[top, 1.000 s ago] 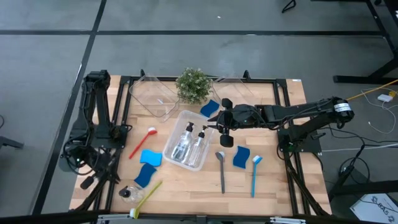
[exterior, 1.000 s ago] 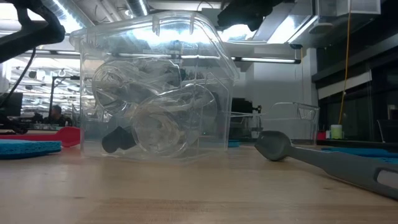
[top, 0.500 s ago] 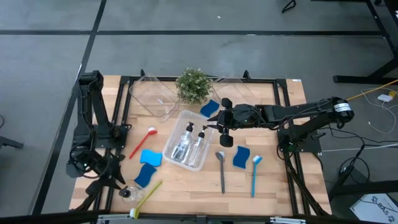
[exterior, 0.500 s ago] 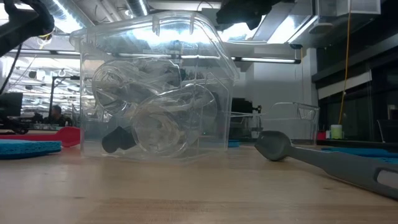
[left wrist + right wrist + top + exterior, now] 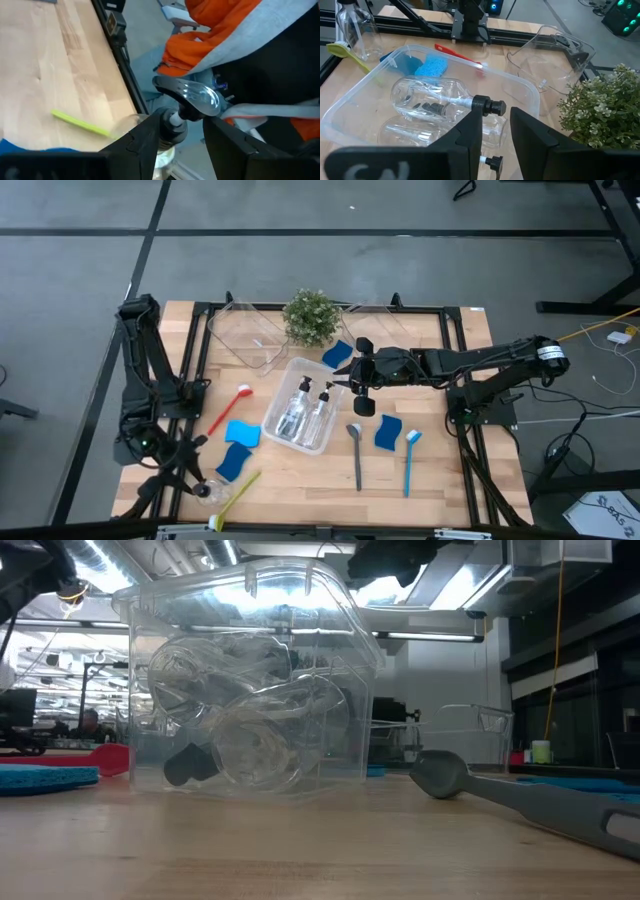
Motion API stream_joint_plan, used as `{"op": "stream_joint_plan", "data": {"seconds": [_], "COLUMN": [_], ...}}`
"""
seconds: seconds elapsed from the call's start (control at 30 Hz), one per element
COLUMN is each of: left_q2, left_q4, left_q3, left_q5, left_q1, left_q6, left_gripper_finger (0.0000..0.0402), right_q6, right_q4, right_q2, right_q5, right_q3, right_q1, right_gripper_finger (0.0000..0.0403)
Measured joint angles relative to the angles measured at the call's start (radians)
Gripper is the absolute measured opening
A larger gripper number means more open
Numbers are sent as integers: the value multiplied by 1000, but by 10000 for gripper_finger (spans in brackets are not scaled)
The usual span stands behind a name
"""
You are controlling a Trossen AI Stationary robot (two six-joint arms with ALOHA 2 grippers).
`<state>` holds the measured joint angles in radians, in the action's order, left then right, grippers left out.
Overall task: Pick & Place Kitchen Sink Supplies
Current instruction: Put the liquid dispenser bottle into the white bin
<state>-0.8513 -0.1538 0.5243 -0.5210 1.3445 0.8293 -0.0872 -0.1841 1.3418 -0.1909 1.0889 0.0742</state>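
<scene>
Worktop (image 5: 300, 470) of pale wood, seen from above, carries a clear rectangular plastic bin (image 5: 301, 417) at its middle with two small clear pump bottles with black tops (image 5: 303, 404) lying inside. Left of the bin lie a red long-handled dish brush (image 5: 229, 408) and two blue wavy-edged sponges (image 5: 238, 448). At the near left corner a third clear pump bottle (image 5: 207, 491) stands just beside a yellow-green brush (image 5: 234, 499), and the left tool (image 5: 192, 477) sits right at that bottle, its fingers partly spread. The right tool (image 5: 362, 389) hovers over the bin's far right edge. A grey brush (image 5: 356, 452), a blue brush (image 5: 409, 461) and more blue sponges (image 5: 388, 431) lie to the right; a small green potted plant (image 5: 309, 317) stands at the back between two more clear bins (image 5: 243, 335).

From table height, the clear bin (image 5: 250, 680) fills the middle with the bottles inside, the grey brush head (image 5: 440, 775) to its right.

The left wrist camera shows the left tool (image 5: 180, 132) with its fingers apart on either side of the bottle's black pump top (image 5: 172, 120), not visibly clamped on it.

The right wrist camera shows the right tool (image 5: 495, 125) narrowly parted, empty, above the bottles in the bin (image 5: 350, 112).
</scene>
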Motion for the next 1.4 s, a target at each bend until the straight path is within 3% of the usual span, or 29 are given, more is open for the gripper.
{"op": "stream_joint_plan", "data": {"seconds": [0.57, 0.87, 1.4], "left_q2": [-17, -81, -49], "left_q4": [90, 136, 158], "left_q3": [0, 0, 0], "left_q5": [16, -72, -225], "left_q1": [-26, -26, -25], "left_q6": [-256, -268, -274], "left_gripper_finger": [144, 143, 54], "right_q6": [-5, -5, -4], "right_q4": [0, 0, 0], "right_q2": [0, 0, 0], "right_q5": [0, 0, 0], "right_q3": [0, 0, 0], "right_q1": [0, 0, 0], "right_gripper_finger": [100, 100, 100]}}
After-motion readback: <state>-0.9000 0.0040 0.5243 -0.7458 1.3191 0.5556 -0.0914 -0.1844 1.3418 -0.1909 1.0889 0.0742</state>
